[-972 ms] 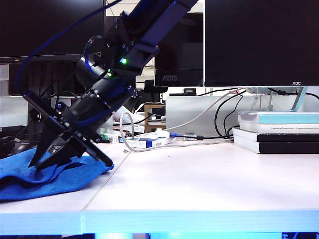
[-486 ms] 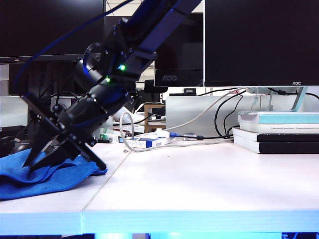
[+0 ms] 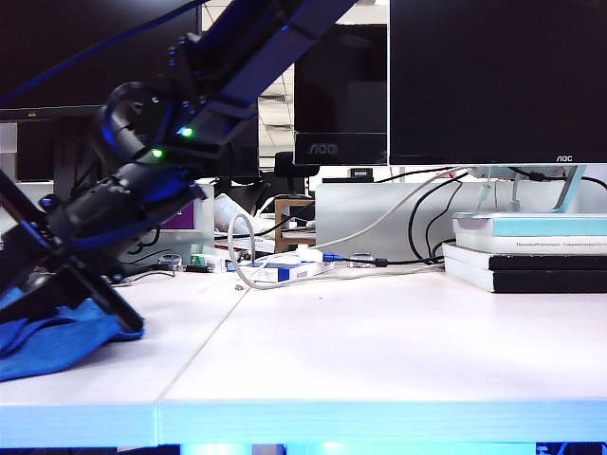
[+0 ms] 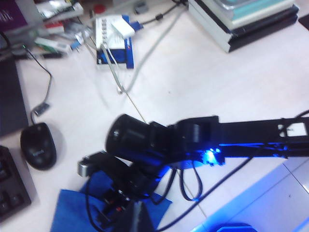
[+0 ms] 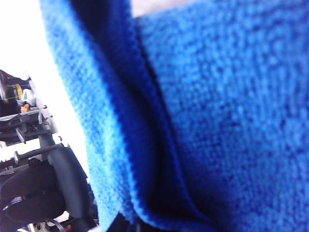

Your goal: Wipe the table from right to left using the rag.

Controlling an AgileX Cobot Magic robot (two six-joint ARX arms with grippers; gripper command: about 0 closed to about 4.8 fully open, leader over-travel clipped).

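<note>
The blue rag (image 3: 52, 341) lies bunched on the white table (image 3: 379, 341) at the far left, partly cut by the frame edge. My right gripper (image 3: 33, 301) has reached across to that side and is shut on the rag, pressing it onto the table top. In the right wrist view the rag (image 5: 212, 111) fills the picture in folds, and the dark tips of the right gripper (image 5: 128, 223) pinch its fold. From above, the left wrist view shows the rag (image 4: 72, 212) under the right arm (image 4: 193, 140). My left gripper (image 4: 139, 217) hangs above it as one dark shut wedge, holding nothing.
A black mouse (image 4: 37, 145) and a keyboard corner (image 4: 8, 191) lie close beside the rag. A white-and-blue box with cables (image 3: 285, 270) sits behind the table's seam. Stacked books (image 3: 531, 251) stand at the back right, with monitors behind.
My right arm has swept left with the rag in its grip. The rag has slid along the table towards the left edge of the view. The left arm has kept still.
</note>
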